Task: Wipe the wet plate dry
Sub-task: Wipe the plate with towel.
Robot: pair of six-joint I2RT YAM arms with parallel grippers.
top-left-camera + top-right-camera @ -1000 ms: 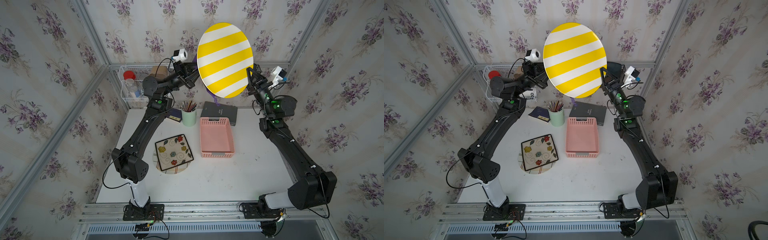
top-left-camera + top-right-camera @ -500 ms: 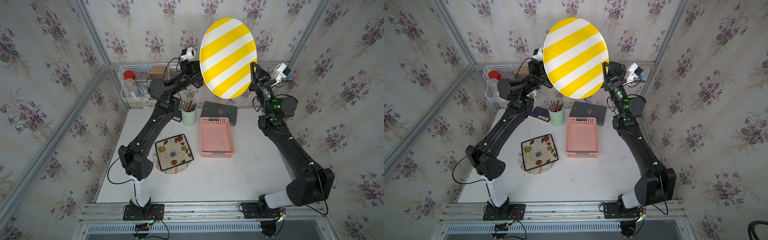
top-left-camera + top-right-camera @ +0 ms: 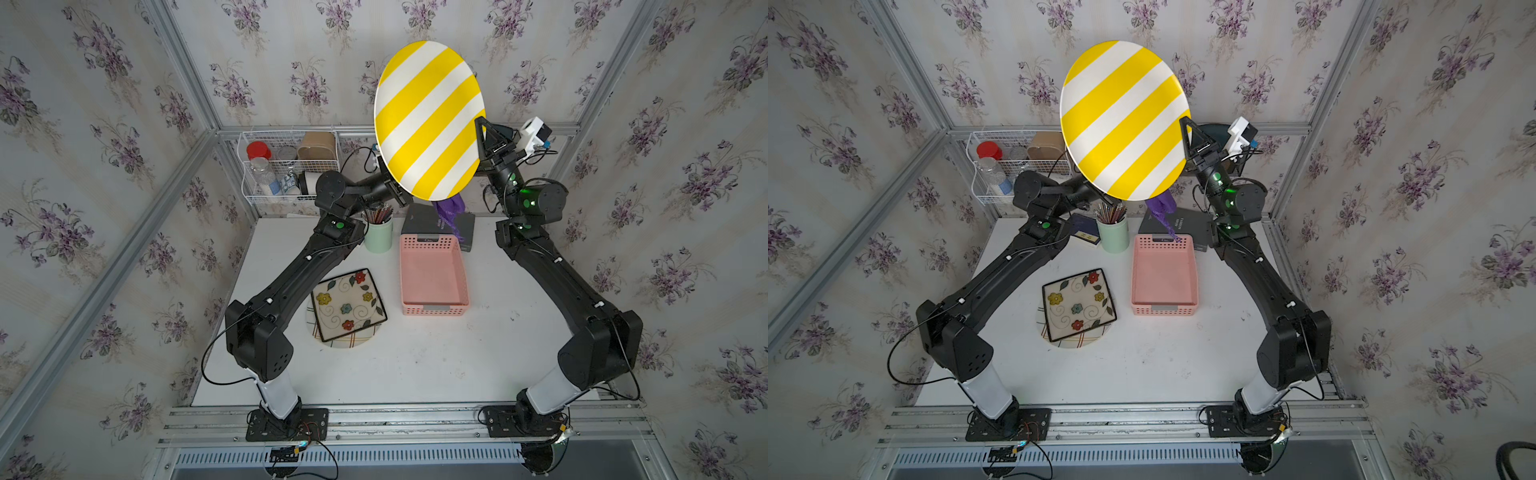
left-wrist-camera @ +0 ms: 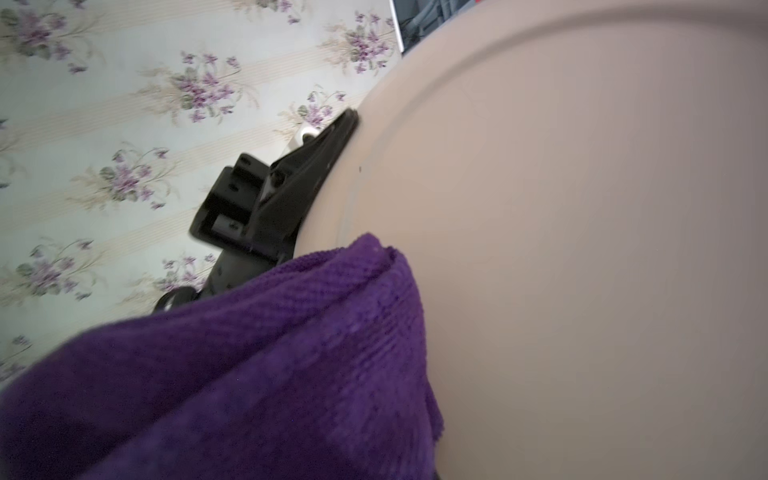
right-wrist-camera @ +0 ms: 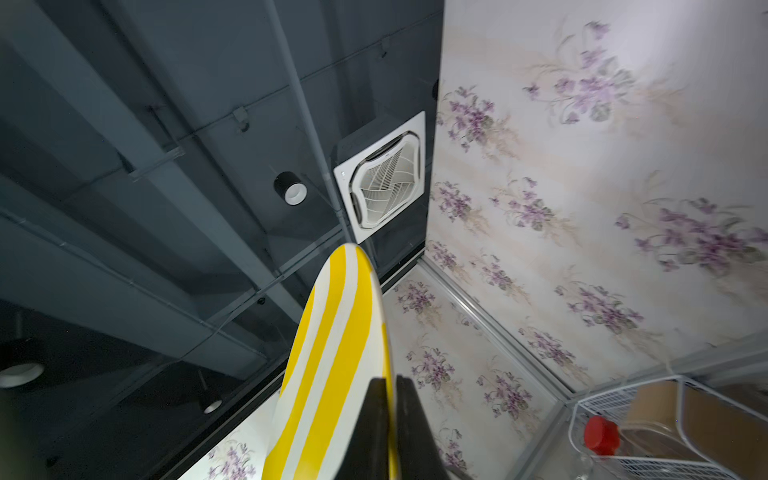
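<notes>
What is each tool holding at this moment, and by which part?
The right tool pinches the striped plate at its rim, held up in the air. The left tool holds the purple cloth; where it grips it is hidden.

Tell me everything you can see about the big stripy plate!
The plate is big and round, with slanted yellow and white stripes on its smooth, shiny face and a plain pale back with a raised rim. It is held up in the air, standing nearly on edge above the back of the table, striped face toward the top cameras. The right gripper pinches its rim. A purple cloth lies against its back and hangs below its bottom edge. Any water drops are too small to see.
</notes>
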